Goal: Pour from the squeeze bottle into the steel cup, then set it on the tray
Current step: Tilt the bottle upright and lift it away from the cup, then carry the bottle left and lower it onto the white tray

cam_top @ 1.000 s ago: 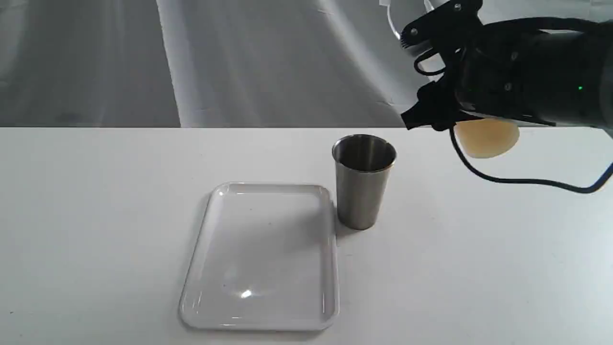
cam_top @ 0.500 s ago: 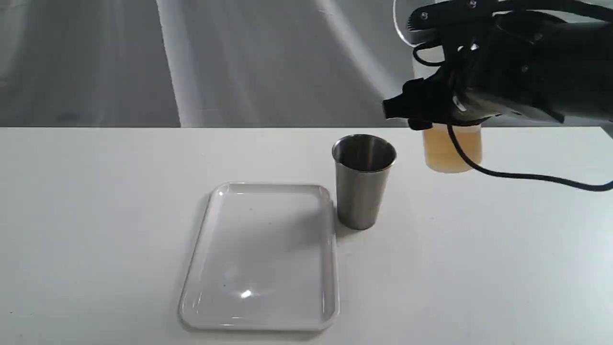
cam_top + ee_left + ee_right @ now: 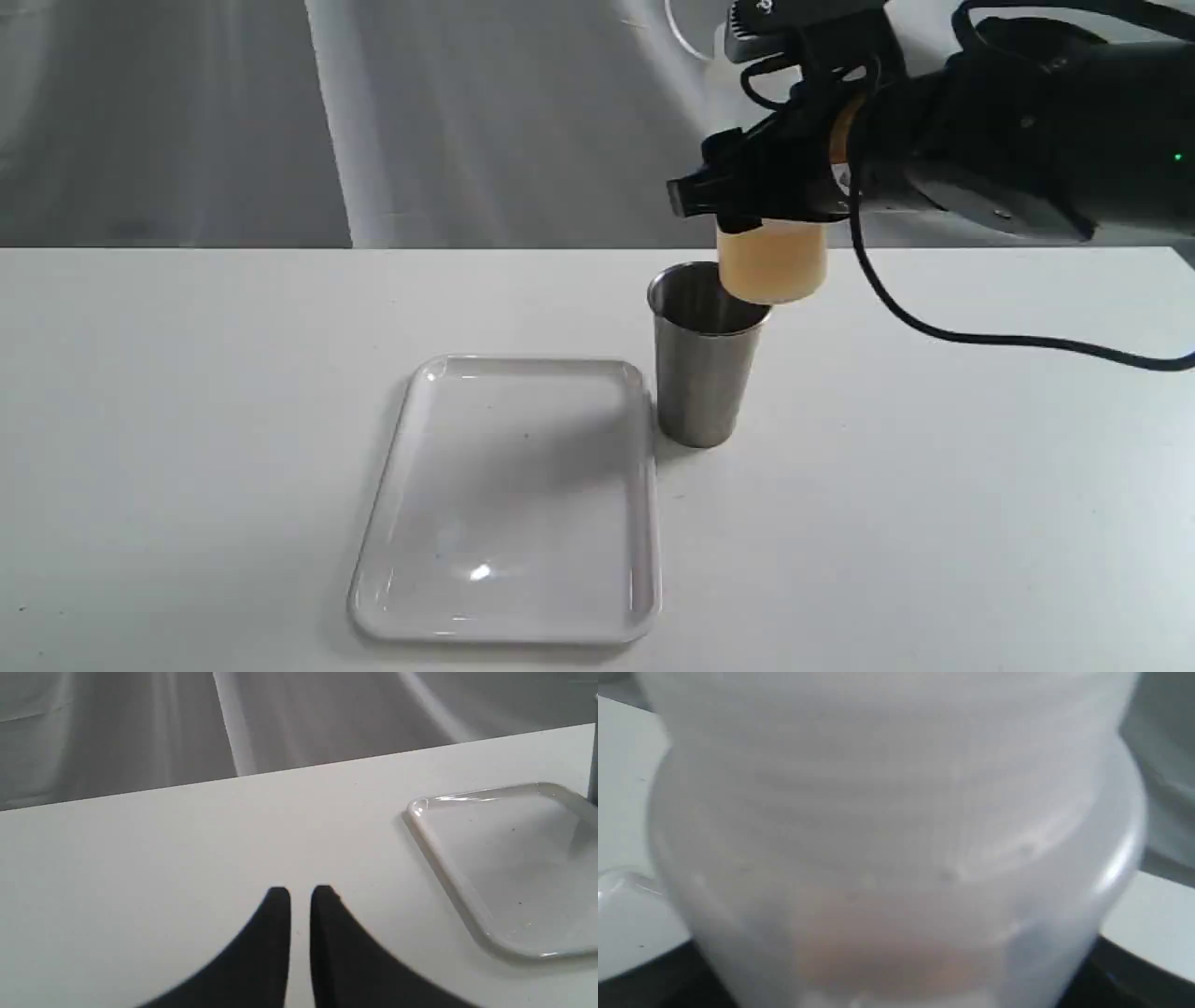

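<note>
Amber-filled translucent plastic squeeze bottle sits clamped in my right gripper, just over the brushed-steel cup beside the glossy white rectangular tray; possibly touching its rim. On my left gripper, fingers lie nearly together, empty, above the white table.

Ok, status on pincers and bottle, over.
Right pincer shut on squeeze bottle, upright by steel cup rim, not pouring. Left pincer shut, holding nothing. Nothing between bottle and cup; tray beside cup.

white table; creased grey cloth backdrop behind; soft light.
</note>
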`<control>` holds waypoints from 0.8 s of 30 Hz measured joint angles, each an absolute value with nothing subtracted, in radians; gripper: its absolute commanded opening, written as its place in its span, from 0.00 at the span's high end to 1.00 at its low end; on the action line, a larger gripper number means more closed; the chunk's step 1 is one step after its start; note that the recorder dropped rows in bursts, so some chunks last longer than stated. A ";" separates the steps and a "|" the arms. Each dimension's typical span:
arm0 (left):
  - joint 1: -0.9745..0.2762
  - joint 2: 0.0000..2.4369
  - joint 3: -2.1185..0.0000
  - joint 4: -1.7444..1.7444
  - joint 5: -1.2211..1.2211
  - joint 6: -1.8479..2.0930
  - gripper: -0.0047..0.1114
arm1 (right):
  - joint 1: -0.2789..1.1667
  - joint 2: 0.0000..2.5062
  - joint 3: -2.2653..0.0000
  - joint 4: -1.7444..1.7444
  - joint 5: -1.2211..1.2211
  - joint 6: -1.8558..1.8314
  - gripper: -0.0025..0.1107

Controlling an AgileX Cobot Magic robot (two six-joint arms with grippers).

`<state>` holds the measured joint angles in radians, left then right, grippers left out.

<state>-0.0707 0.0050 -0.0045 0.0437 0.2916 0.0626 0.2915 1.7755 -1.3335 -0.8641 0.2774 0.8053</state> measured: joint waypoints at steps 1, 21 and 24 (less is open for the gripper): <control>-0.071 0.005 -0.004 0.044 0.292 0.063 0.89 | 0.292 1.776 -1.333 -0.850 0.256 0.781 0.64; -0.071 0.005 -0.004 0.044 0.292 0.063 0.89 | 0.315 1.776 -1.332 -0.388 -0.038 0.209 0.64; -0.071 0.005 -0.004 0.044 0.292 0.063 0.89 | 0.336 1.782 -1.332 -0.314 -0.098 0.124 0.64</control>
